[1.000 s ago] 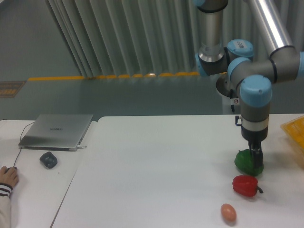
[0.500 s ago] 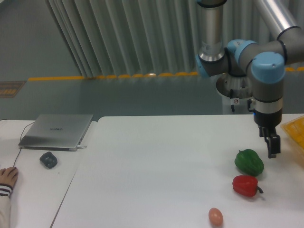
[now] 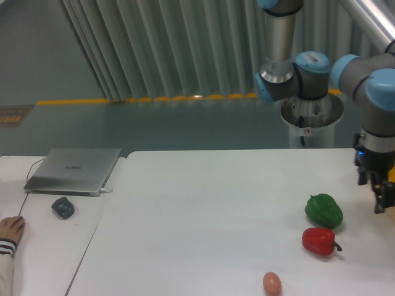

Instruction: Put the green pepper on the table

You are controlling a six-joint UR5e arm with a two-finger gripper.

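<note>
While the glossy dark green bell pepper (image 3: 323,210) sits on the wide white flat-topped counter (image 3: 203,216), right side, the dark two-finger end effector (image 3: 381,196) hangs further right at the frame edge, apart from it & holding nothing. Fingers partly cut off by the frame; can't tell how far open they are. Red bell pepper (image 3: 320,240) lies just beside the green one, on its near side, w/ stem pointing right. Small tan egg (image 3: 271,283) rests nearer & to the left, well apart from both. Far left: narrower white desk (image 3: 37,246) w/ closed silver laptop (image 3: 74,170), dark mouse (image 3: 63,206), & a person's hand (image 3: 10,229) at the edge.
</note>
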